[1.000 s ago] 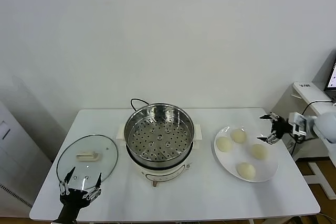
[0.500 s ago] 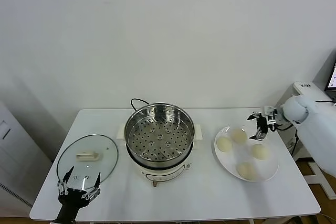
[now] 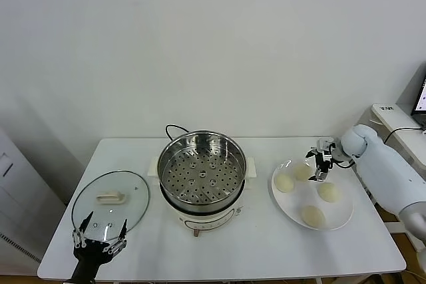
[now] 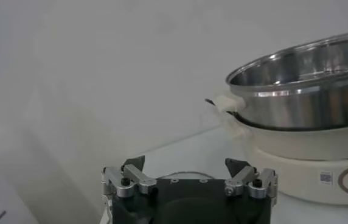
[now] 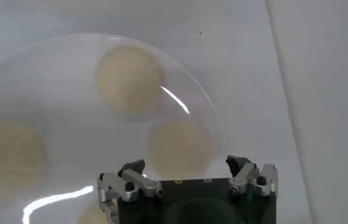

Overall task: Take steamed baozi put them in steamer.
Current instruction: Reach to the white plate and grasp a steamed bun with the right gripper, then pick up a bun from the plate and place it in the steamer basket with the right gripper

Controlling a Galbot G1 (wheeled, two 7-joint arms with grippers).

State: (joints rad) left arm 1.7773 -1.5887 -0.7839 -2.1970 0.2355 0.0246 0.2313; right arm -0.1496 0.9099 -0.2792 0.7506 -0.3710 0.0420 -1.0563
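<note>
Right pincer (image 3: 318, 164), released, hovers over the far cream-white round baozi (image 3: 303, 171) on the flat white plate (image 3: 343, 214), right of the shiny steel steamer (image 3: 202, 166); left pincer (image 3: 101, 237) open at the tabletop's (image 3: 266, 244) near-left corner

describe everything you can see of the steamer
The steamer is a round, shiny stainless-steel basket with a perforated floor, empty and uncovered. It sits upright on a white cooker base at the middle of the table, a black cord trailing behind. No gripper touches it.
</note>
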